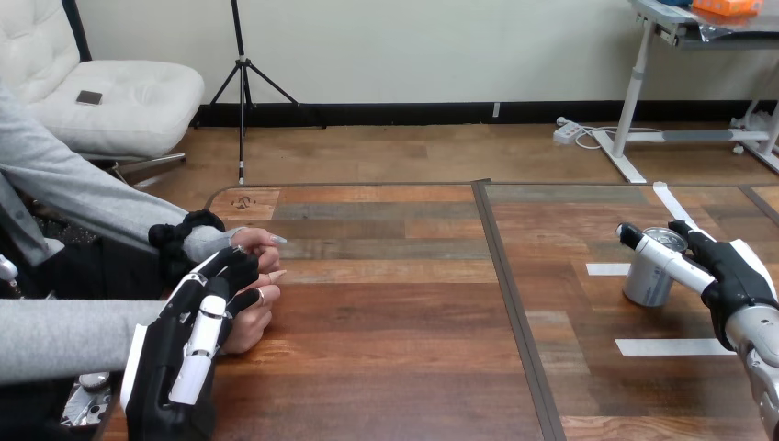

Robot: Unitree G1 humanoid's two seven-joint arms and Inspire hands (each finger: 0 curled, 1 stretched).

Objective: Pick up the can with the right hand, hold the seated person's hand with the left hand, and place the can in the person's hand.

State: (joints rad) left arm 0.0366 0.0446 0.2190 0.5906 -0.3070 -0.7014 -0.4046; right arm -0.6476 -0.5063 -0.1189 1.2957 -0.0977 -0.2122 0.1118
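While the left hand [188, 342] rests with nearly straight fingers against the person's hands [258, 244], the right hand [732, 272] lays a straight finger across the can [647, 287] on the table [395, 354].

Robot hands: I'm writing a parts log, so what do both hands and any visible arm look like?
The left robot hand is black with long white shells on its back and a white strip along its outer edge. The right robot hand is black with a white back shell and a white-cased, black-tipped finger; its forearm is silver.
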